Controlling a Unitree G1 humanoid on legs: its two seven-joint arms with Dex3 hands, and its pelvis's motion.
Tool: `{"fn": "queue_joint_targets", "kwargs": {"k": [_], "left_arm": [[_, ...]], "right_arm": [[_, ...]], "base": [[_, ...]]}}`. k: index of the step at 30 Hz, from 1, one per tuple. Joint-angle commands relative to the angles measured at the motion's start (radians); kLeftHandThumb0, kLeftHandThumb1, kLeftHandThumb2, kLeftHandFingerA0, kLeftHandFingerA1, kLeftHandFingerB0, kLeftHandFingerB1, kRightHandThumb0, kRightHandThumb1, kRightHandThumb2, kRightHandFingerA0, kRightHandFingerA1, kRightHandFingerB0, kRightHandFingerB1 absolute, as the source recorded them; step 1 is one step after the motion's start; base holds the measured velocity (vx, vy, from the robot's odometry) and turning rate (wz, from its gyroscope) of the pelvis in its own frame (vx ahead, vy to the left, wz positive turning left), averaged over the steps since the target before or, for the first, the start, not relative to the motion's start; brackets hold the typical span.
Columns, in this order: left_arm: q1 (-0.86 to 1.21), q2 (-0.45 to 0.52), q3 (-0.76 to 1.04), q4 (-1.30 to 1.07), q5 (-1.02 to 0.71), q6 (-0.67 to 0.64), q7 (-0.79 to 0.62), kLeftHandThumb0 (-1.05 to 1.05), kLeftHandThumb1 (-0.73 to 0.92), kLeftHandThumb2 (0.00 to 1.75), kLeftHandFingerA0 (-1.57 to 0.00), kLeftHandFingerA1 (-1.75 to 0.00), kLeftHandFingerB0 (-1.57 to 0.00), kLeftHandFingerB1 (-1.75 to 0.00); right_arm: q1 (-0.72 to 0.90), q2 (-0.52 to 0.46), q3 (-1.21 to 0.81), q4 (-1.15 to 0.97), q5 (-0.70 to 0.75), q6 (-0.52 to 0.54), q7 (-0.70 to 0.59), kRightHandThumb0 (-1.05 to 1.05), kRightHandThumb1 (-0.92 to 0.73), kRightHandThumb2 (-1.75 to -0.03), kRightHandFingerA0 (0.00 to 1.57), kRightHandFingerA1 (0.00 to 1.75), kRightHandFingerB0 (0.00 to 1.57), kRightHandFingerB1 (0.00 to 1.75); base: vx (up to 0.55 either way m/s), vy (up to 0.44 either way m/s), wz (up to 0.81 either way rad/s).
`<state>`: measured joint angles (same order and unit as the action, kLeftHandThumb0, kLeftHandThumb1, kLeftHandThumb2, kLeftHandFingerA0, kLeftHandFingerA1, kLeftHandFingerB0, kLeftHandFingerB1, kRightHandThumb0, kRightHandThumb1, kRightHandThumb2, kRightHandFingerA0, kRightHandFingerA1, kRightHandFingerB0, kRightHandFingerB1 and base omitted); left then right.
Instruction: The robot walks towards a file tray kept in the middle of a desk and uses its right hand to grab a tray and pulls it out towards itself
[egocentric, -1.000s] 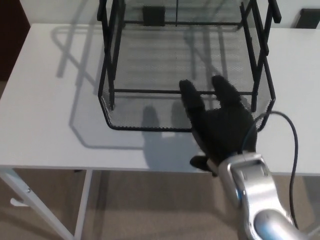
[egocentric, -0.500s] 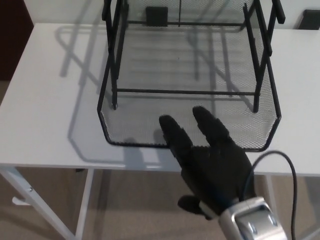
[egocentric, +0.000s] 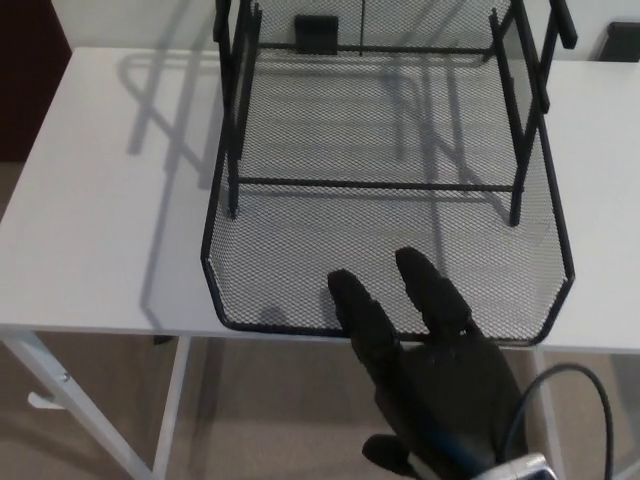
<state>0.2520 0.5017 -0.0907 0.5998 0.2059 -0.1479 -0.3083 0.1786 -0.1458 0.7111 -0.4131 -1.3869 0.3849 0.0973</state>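
Observation:
The black mesh file tray sticks out of the front of its black wire rack in the middle of the white desk. Its front rim reaches the desk's near edge. My right hand comes in from the bottom. Its two fingers lie over the tray's front rim onto the mesh, and the thumb sits below, in front of the desk edge. The open hand presses on the front lip. My left hand does not show.
A cable loops off my right wrist. Two small dark objects stand at the back of the desk. White desk legs slant down at the lower left over the carpet.
My right hand has drawn back toward me, and the bottom tray has slid out of the rack with it, from well inside the desk to the near edge.

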Motion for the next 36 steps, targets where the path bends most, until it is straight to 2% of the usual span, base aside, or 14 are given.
{"fn": "queue_joint_targets", "kwargs": {"k": [1, 2, 8, 9, 15, 21, 23, 25, 28, 31, 33, 34, 35, 36], "left_arm": [[0.008, 0.017, 0.002, -0.010, 0.005, -0.011, 0.001, -0.52, 0.26, 0.75, -0.74, -0.74, -0.42, -0.67], [0.009, 0.016, 0.003, -0.006, 0.002, -0.015, -0.001, -0.50, 0.37, 0.54, -0.77, -0.68, -0.42, -0.63], [0.023, 0.018, 0.006, -0.035, 0.000, -0.007, -0.004, -0.51, 0.26, 0.75, -0.75, -0.75, -0.39, -0.66], [0.026, 0.017, 0.008, -0.037, -0.004, -0.007, -0.006, -0.49, 0.37, 0.54, -0.76, -0.69, -0.41, -0.64], [0.021, 0.017, -0.001, -0.022, 0.010, -0.011, 0.003, -0.53, 0.26, 0.75, -0.74, -0.74, -0.41, -0.67], [0.017, 0.013, -0.004, 0.013, 0.007, -0.038, 0.005, -0.54, 0.37, 0.54, -0.78, -0.69, -0.41, -0.66], [0.023, 0.013, 0.000, 0.005, -0.001, -0.038, -0.002, -0.54, 0.27, 0.76, -0.75, -0.76, -0.40, -0.67], [0.031, 0.017, 0.000, -0.025, 0.002, -0.024, -0.001, -0.50, 0.37, 0.54, -0.74, -0.69, -0.41, -0.63], [0.019, 0.019, 0.000, -0.005, 0.004, -0.034, 0.001, -0.51, 0.26, 0.75, -0.73, -0.75, -0.41, -0.67], [0.010, 0.023, -0.001, -0.002, 0.006, -0.023, -0.005, -0.52, 0.26, 0.75, -0.73, -0.75, -0.41, -0.67], [0.010, 0.026, 0.000, -0.011, 0.006, -0.014, -0.008, -0.50, 0.27, 0.75, -0.73, -0.74, -0.41, -0.66], [0.009, 0.026, 0.001, -0.005, 0.005, -0.018, -0.008, -0.50, 0.27, 0.74, -0.74, -0.74, -0.41, -0.66], [0.005, 0.026, 0.001, 0.010, 0.005, -0.021, -0.007, -0.50, 0.37, 0.53, -0.76, -0.68, -0.42, -0.63], [0.002, 0.027, 0.000, 0.020, 0.006, -0.020, -0.008, -0.50, 0.37, 0.53, -0.76, -0.68, -0.42, -0.63]], "right_arm": [[0.072, -0.031, 0.013, -0.067, -0.029, -0.046, -0.011, -0.66, -0.42, -0.73, 0.00, 0.05, 0.00, 0.05], [0.086, -0.033, 0.018, -0.095, -0.030, -0.059, -0.025, -0.65, -0.41, -0.73, 0.00, 0.06, 0.00, 0.06], [0.121, -0.041, 0.044, -0.280, -0.053, -0.131, 0.008, -0.70, -0.43, -0.74, 0.00, 0.03, 0.00, 0.00], [0.121, -0.040, 0.050, -0.318, -0.049, -0.149, 0.013, -0.69, -0.42, -0.73, 0.00, 0.03, 0.00, 0.00], [0.087, -0.008, 0.064, -0.491, -0.062, -0.229, 0.055, -0.68, -0.45, -0.74, 0.00, 0.00, 0.00, 0.01], [0.034, 0.032, 0.030, -0.634, -0.025, -0.284, 0.152, -0.66, -0.46, -0.72, 0.00, 0.00, 0.00, 0.00], [0.031, 0.048, -0.020, -0.634, 0.047, -0.335, 0.144, -0.71, -0.44, -0.73, 0.00, 0.00, 0.00, 0.00], [0.071, 0.058, -0.152, -0.634, 0.250, -0.450, 0.128, -0.64, -0.44, -0.71, 0.00, 0.00, 0.00, 0.00], [0.156, -0.024, -0.490, -0.634, 0.783, -0.666, 0.171, -0.69, -0.45, -0.82, 0.00, 0.14, 0.00, 0.12], [0.255, -0.344, -0.825, -0.634, 1.360, -0.766, 0.132, -0.59, -0.54, -0.57, 0.44, 0.41, 0.35, 0.32], [0.346, -0.474, -0.954, -0.634, 1.538, -0.803, 0.119, -0.67, -0.49, -0.84, 0.53, 0.57, 0.41, 0.48], [0.351, -0.498, -0.988, -0.634, 1.578, -0.816, 0.117, -0.58, -0.57, -0.58, 0.73, 0.66, 0.59, 0.39], [0.391, -0.543, -1.070, -0.634, 1.704, -0.868, 0.116, -0.61, -0.59, -0.60, 0.99, 1.36, 0.95, 0.72], [0.442, -0.568, -1.120, -0.634, 1.807, -0.922, 0.112, -0.61, -0.59, -0.60, 0.99, 1.36, 0.95, 0.72]], "base": [[0.00, 0.000, 0.00], [0.00, 0.000, 0.00], [0.00, 0.000, 0.00], [0.00, 0.000, 0.00], [0.00, 0.000, 0.00], [0.00, 0.000, 0.00], [0.00, 0.000, 0.00], [0.00, 0.000, 0.00], [0.00, 0.000, 0.00], [0.00, 0.000, 0.00], [0.00, 0.000, 0.00], [0.00, 0.000, 0.00], [0.00, 0.000, 0.00], [0.00, 0.000, 0.00]]}}
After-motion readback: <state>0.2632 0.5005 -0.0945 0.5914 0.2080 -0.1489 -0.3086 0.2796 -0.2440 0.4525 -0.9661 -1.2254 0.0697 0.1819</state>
